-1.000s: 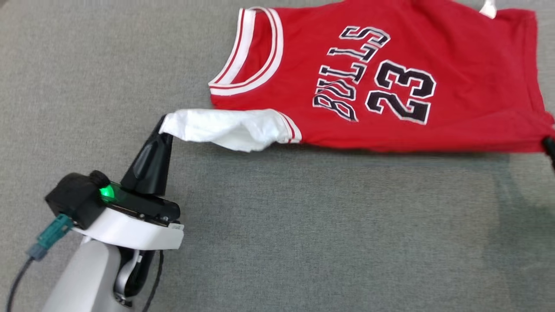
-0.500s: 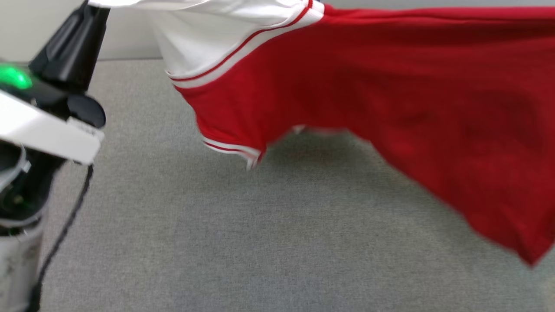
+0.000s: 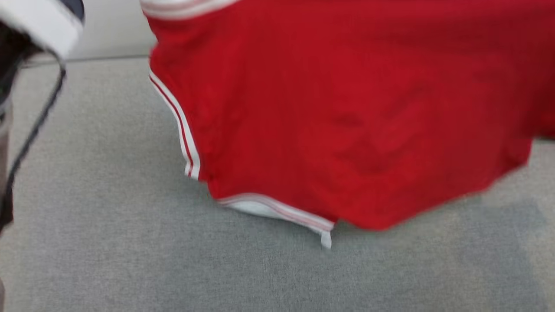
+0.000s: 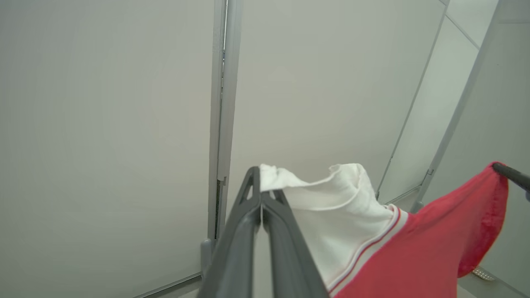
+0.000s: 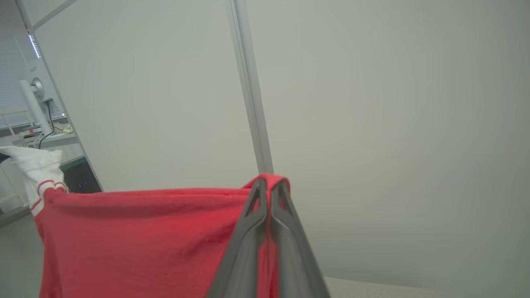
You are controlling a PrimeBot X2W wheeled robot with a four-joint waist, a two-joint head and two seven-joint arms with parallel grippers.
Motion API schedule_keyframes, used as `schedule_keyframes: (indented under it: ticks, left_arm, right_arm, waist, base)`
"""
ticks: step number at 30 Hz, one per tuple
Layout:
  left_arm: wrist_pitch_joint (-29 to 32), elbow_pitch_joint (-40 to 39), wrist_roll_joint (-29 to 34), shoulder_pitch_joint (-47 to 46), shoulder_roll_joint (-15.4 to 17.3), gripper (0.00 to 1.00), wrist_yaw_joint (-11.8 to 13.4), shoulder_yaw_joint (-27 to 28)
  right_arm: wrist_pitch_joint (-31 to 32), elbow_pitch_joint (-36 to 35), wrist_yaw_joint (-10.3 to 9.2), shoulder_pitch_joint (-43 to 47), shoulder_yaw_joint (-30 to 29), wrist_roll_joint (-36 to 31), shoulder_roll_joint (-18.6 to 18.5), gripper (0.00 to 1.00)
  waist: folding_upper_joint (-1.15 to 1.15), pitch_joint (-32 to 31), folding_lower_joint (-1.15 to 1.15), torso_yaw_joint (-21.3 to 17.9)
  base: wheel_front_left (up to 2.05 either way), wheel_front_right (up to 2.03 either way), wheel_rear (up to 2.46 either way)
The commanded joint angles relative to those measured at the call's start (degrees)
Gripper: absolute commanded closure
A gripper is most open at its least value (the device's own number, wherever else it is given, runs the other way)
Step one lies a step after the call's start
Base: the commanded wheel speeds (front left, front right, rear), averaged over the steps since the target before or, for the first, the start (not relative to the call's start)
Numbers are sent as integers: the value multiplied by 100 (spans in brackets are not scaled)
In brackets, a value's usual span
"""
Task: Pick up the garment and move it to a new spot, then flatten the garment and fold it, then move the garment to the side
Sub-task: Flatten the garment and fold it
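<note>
The garment [image 3: 347, 112], a red jersey with white trim and a white sleeve, hangs in the air above the grey table [image 3: 130, 260], its lower edge close to the surface. My left gripper [image 4: 261, 194] is shut on the white sleeve [image 4: 327, 207]. My right gripper [image 5: 269, 186] is shut on a red corner of the garment [image 5: 145, 236]. The cloth stretches between the two grippers. The right gripper's dark fingertips [image 4: 511, 174] show at the far right of the left wrist view.
My left arm's white wrist cover [image 3: 43, 21] and a black cable [image 3: 30, 138] sit at the upper left of the head view. A pale wall with metal posts [image 4: 221, 103] stands behind the table. A desk with a monitor [image 5: 35, 107] stands far left.
Both grippers have lifted the garment off the table. It hung from the top of the view half a second ago and now swings lower and nearer, its printed front turned away.
</note>
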Motion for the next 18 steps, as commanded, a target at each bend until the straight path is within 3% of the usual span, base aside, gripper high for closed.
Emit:
schedule_keyframes:
  ticks: [1,2,5,9,14,18]
  left_arm:
    - [-108,355,252,-531,-29,100,-115,-96]
    - [-108,355,252,-531,-29,100,-115,-96]
    - [-475,1032,711,-1565,-144,100,-258,-253]
    - [-1448,1989,1502,-3074,-332,100,-366,-397]
    - [-2845,3015,2239,-4674,-622,100,-447,-574]
    - [-3714,3611,2335,-5153,-810,100,-549,-699]
  right_arm:
    - [41,345,-3,-648,199,-290,237,100]
    - [41,345,-3,-648,199,-290,237,100]
    - [-28,1052,-3,-1899,517,-929,656,100]
    - [-353,1998,-3,-3521,847,-1852,1238,100]
    - [-1281,2972,-5,-5061,1020,-2831,1632,100]
    - [-2159,3558,-4,-5596,1151,-3161,1885,100]
  waist:
    - [0,452,0,-80]
    - [0,452,0,-80]
    - [0,1016,0,-116]
    - [0,1812,0,-166]
    - [0,2631,0,-140]
    - [0,3076,0,-3]
  base:
    - [0,0,0]
    - [0,0,0]
    - [0,0,0]
    - [0,0,0]
    - [0,0,0]
    - [0,0,0]
